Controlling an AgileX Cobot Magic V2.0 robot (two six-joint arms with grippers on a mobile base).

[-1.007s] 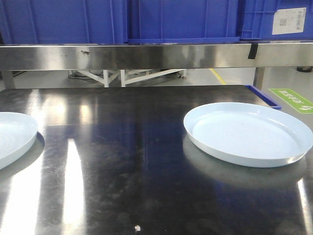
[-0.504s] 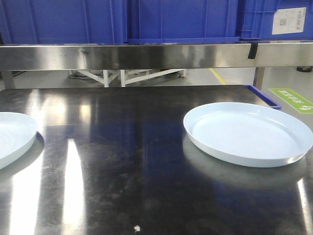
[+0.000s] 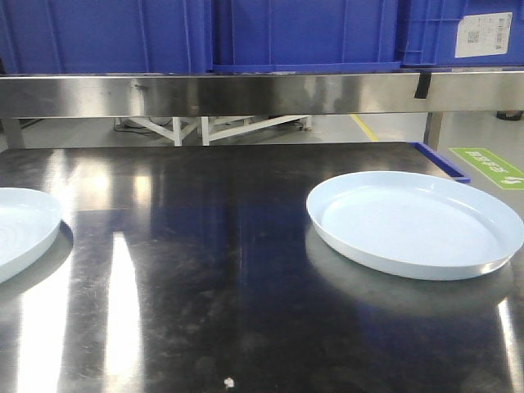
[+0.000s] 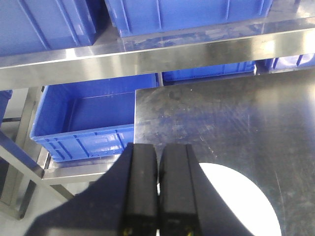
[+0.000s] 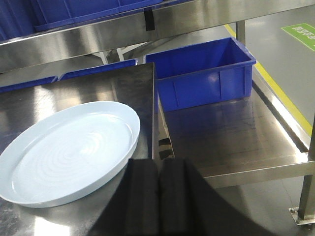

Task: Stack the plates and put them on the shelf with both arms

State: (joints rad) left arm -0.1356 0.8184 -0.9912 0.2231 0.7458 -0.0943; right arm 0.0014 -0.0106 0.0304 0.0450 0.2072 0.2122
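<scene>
Two pale-blue plates lie apart on the steel table. The right plate (image 3: pixel 415 223) sits flat at the right side; the left plate (image 3: pixel 23 228) is cut off by the frame's left edge. In the right wrist view the right plate (image 5: pixel 69 152) lies just left of my right gripper (image 5: pixel 158 164), whose black fingers are pressed together on nothing. In the left wrist view the left plate (image 4: pixel 236 201) shows as a bright patch to the right of my left gripper (image 4: pixel 158 150), also shut and empty. The shelf (image 3: pixel 262 92) runs along the back, above the table. Neither arm shows in the front view.
Blue crates (image 3: pixel 303 33) stand on the shelf. A blue crate (image 4: pixel 83 120) sits on a lower rack beyond the table's left edge, another blue crate (image 5: pixel 206 78) on a rack off its right edge. The table edge (image 5: pixel 154 118) is close to the right plate.
</scene>
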